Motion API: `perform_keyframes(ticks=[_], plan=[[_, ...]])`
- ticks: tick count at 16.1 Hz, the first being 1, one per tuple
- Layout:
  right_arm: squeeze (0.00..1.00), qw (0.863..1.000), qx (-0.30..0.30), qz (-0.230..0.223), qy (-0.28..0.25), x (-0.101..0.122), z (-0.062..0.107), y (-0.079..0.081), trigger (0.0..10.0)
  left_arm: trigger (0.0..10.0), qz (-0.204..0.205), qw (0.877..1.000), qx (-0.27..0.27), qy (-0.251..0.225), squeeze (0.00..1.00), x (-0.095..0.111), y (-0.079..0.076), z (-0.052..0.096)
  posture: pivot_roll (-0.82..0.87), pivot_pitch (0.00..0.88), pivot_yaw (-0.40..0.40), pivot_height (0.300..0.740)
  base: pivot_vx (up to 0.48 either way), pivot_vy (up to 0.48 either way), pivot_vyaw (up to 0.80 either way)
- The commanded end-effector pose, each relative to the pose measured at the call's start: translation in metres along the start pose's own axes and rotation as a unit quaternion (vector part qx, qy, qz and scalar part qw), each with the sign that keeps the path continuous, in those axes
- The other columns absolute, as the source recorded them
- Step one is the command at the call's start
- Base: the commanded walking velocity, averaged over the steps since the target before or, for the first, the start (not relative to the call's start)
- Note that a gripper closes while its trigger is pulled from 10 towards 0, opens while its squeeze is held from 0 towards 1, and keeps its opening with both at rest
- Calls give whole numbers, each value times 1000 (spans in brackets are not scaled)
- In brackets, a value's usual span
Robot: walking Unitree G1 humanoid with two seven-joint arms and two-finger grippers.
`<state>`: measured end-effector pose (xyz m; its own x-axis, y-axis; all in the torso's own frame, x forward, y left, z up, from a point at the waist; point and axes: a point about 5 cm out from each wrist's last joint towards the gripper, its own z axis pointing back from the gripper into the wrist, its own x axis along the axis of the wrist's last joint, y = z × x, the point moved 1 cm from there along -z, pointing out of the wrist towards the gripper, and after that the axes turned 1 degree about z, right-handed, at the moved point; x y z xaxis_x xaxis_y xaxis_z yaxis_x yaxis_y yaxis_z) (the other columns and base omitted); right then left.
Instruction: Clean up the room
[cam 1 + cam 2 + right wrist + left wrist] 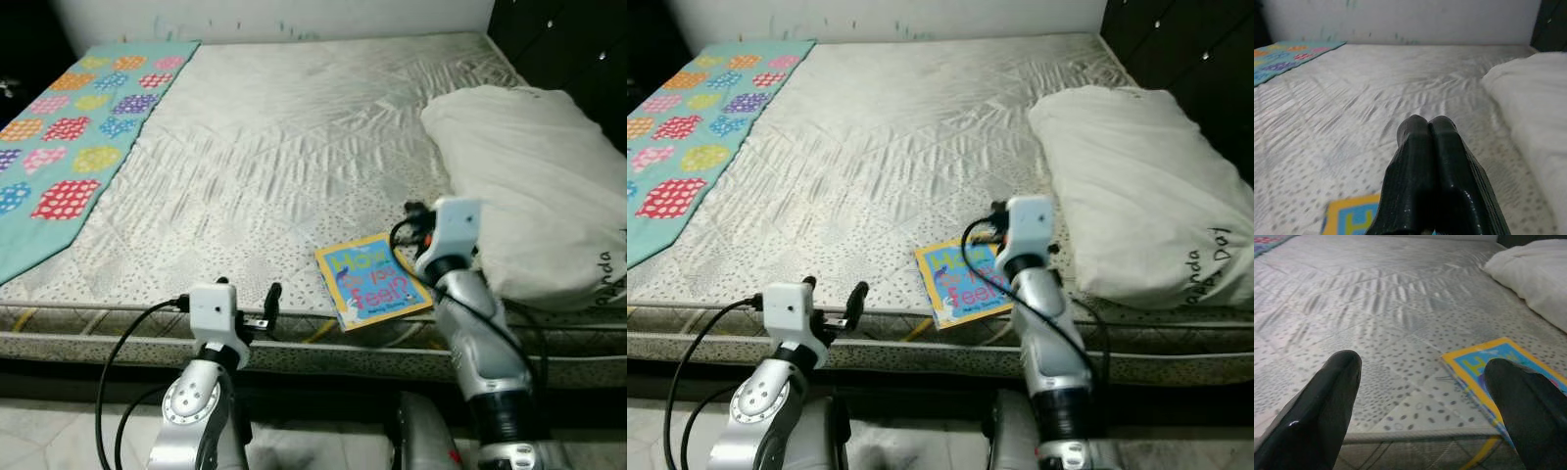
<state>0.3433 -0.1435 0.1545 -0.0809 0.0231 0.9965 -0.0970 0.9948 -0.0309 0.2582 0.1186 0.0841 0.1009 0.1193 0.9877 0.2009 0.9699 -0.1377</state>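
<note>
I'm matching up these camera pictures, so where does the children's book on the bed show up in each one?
Left eye: children's book at the mattress's near edge, beside the right gripper.
Right eye: same spot, lower centre.
Left wrist: its yellow-bordered corner, partly behind one finger.
Right wrist: a corner beneath the shut fingers.
Shared landmark: the white pillow.

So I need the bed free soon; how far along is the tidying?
Nothing looks put away yet. The book lies flat near the mattress front edge, beside the pillow. In hand: the right claw, shut and empty, hangs over the book; the left claw is open at the mattress edge, just left of it. Left: picking up the book, and perhaps the pillow and the quilt.
</note>
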Motion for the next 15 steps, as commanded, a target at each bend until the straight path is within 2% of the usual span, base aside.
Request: perform_keyframes(ticks=[1,3,6,11,15], plan=[[0,1000,-5,-2,-7,4,-4,0,10000,10000,-6,1000,-6,-9,0,7,-2,-1,-10,0,36,630,0,0,0],[0,1000,-9,-3,-12,7,-6,-1,10000,10000,-9,1000,-11,-9,0,11,-4,-1,-7,0,36,644,0,0,0],[0,999,-27,-5,-37,19,-14,-6,10000,10000,-16,1000,-2,-25,0,18,-2,-5,-8,0,50,692,0,0,0],[0,998,-46,8,-41,17,-12,-16,10000,10000,-22,998,23,-45,0,22,5,-8,-9,0,54,740,0,0,0],[0,998,-53,28,-34,9,-4,-23,10000,10000,-18,998,28,-48,0,21,9,-8,-7,0,52,740,0,0,0]])
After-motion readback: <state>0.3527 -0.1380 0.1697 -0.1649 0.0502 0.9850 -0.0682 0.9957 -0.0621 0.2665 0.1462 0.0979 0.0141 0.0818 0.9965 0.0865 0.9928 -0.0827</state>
